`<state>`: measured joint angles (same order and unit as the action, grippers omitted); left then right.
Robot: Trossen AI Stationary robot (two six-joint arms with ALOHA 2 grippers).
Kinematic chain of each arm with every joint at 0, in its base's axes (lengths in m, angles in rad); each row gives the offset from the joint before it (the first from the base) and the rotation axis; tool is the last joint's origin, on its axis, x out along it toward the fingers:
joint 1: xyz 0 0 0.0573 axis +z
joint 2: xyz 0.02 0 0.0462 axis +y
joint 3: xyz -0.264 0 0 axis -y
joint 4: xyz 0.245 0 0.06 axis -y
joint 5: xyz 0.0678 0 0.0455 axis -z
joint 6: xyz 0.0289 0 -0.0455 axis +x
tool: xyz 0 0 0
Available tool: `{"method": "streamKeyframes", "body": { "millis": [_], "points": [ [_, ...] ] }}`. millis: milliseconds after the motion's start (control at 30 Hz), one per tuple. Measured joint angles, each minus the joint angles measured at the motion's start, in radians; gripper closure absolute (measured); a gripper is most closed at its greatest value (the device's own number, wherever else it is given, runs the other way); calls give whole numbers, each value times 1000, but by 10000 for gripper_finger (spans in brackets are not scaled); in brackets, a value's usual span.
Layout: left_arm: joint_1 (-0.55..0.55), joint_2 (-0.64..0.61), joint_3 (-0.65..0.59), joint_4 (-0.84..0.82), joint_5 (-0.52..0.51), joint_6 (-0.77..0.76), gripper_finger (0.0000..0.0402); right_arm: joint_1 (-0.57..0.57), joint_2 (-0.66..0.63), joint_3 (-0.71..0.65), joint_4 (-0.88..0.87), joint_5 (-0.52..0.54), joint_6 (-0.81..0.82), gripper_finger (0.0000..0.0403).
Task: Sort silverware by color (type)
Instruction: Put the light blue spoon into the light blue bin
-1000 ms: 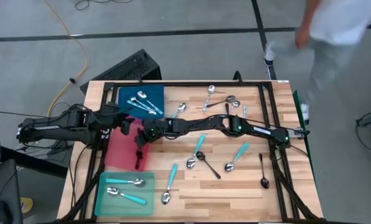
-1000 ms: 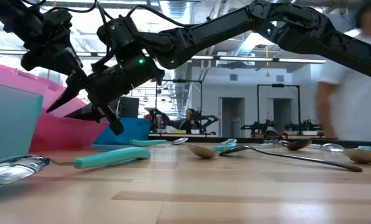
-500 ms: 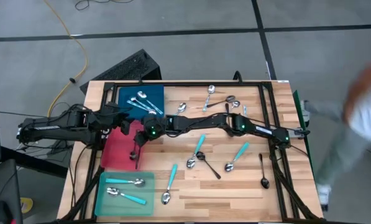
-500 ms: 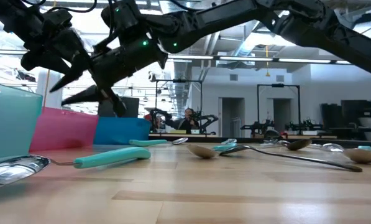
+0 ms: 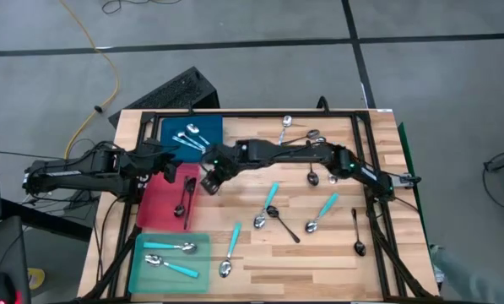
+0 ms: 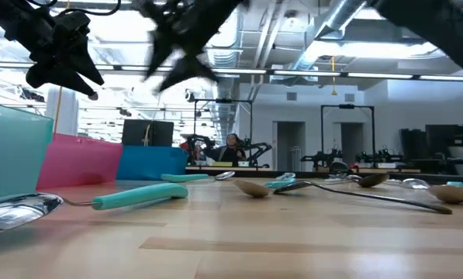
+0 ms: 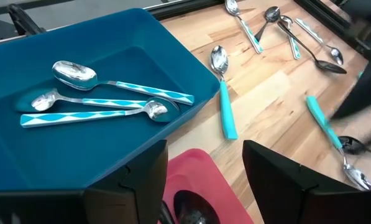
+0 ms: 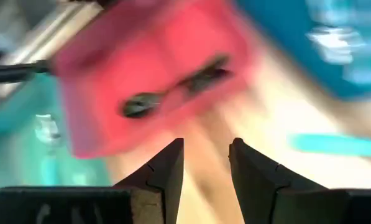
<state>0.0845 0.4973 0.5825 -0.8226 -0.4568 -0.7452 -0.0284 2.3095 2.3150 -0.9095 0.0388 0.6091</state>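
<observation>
**Over the red tray: right gripper empty, black spoons down**

Beside the red tray, the right gripper hangs above bare wood with its two fingers parted and nothing between them. Inside that tray lie two black spoons, side by side. The left gripper hovers at the tray's far edge, next to the blue tray; its fingers stand apart with nothing held. Three patterned silver spoons rest in the blue tray. Two turquoise-handled spoons sit in the teal tray. Loose on the table are more spoons: a turquoise-handled one near the teal tray, another at the centre, a black one towards the right edge, and a small cluster at the far side.
</observation>
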Motion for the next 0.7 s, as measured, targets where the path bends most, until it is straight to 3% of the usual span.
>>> {"method": "streamKeyframes", "body": {
  "millis": [100,267,567,700],
  "points": [
    [0,0,0,2,-8,0,207,17,-67,1,-263,112,59,251],
    [0,0,0,3,-20,1,207,47,-113,-3,-672,186,246,251],
    [0,0,0,3,-20,-12,207,171,-148,-173,-656,154,406,251],
    [0,0,0,3,-20,-17,207,242,-153,-290,-662,59,491,251]
  ]
}}
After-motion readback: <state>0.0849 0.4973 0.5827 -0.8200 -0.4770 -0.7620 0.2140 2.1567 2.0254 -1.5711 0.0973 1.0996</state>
